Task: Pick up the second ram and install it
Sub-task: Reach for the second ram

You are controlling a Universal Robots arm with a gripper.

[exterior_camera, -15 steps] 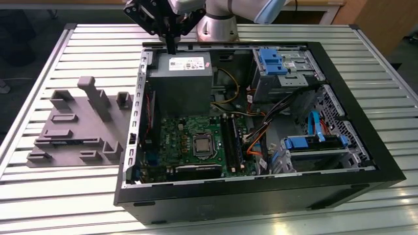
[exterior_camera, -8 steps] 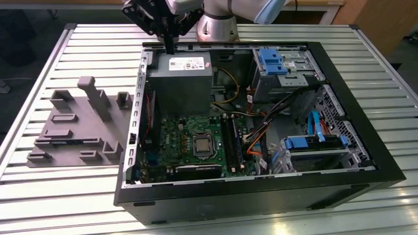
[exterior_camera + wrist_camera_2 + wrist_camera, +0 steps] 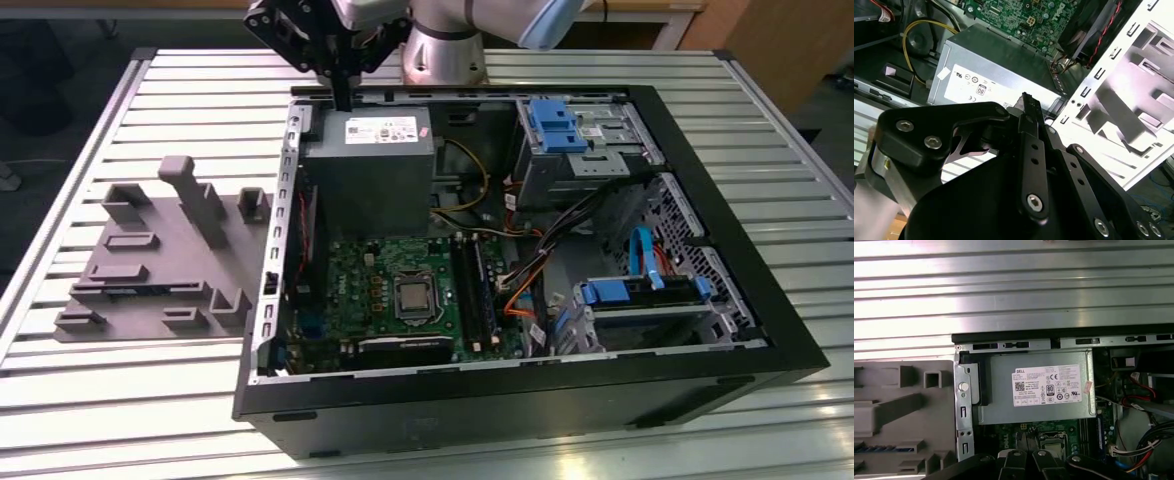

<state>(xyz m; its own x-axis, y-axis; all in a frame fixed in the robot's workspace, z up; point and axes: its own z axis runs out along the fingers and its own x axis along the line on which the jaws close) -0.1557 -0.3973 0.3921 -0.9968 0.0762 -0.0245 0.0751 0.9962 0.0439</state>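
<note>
A thin dark stick with bluish marks, which I take for the second ram (image 3: 884, 447), lies in a slot of the grey fixture (image 3: 904, 405). In the exterior view the ram (image 3: 134, 289) shows as a dark strip on the fixture (image 3: 160, 250), at that view's left of the open computer case (image 3: 747, 250). My gripper (image 3: 344, 100) hangs over the far edge of the case, above the grey power supply (image 3: 367, 160), well away from the ram. In the second wrist view the gripper (image 3: 1029, 102) is shut with nothing between its fingers.
The green motherboard (image 3: 387, 290) with its long black slots (image 3: 470, 285) lies low in the case. Blue drive brackets (image 3: 554, 125), orange and black cables (image 3: 527, 270) and a second blue bracket (image 3: 627, 292) fill the exterior view's right side. Ribbed metal table (image 3: 134, 400) surrounds everything.
</note>
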